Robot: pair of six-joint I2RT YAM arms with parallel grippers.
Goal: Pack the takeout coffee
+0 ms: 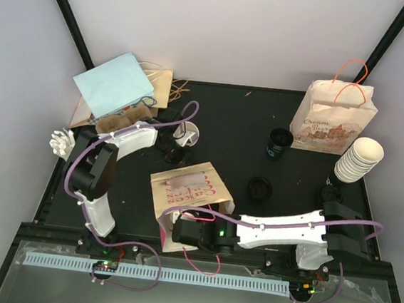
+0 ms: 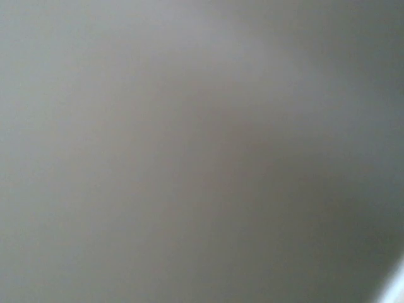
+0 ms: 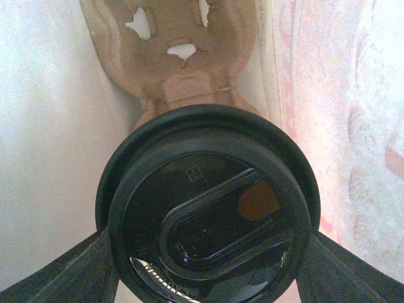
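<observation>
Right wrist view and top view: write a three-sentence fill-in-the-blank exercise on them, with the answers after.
1. The right gripper holds a lidded cup whose lid is ____.
2. The paper bag that this gripper reaches into lies on its ____.
3. The stack of white cups stands on the table, at its ____ side.
Missing words: black; side; right.

A matte black desk (image 1: 234,119) sits inside a pale booth: a plain white back wall (image 1: 228,25) and side walls (image 1: 13,105) tinged lavender, with black posts (image 1: 67,13) slanting up the rear corners. Light is soft and even, shadows faint.
</observation>
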